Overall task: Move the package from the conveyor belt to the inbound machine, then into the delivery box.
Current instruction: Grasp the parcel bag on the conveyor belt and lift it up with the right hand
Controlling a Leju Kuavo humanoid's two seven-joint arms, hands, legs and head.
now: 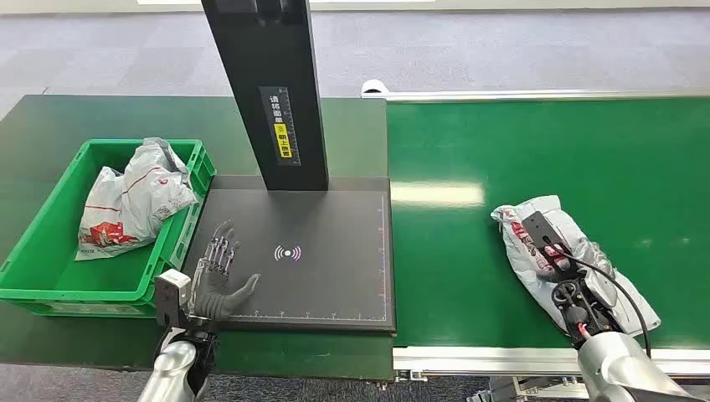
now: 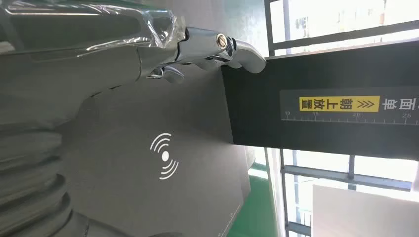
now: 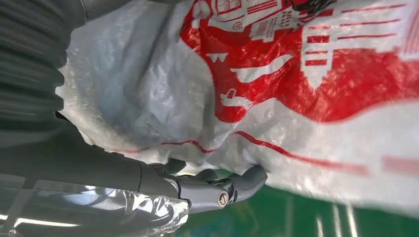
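First leg just starting: right hand [image 1: 563, 266] closing on package [image 1: 536, 228], lower right on conveyor belt [image 1: 502, 151]; left hand [image 1: 219, 276] open, empty; inbound machine [image 1: 335, 276] and delivery box [image 1: 50, 285] legs remain.

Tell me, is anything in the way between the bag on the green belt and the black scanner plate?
Nothing visible blocks it. The grey-and-red plastic package lies under the right hand, and the green belt toward the flat black scanner plate is bare. The left hand rests open at the plate's left side.

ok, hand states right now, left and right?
Left hand: open, fingers spread over the scanner pad, holding nothing.
Right hand: on the package on the belt, fingers curled at its edge; grip cannot be told.
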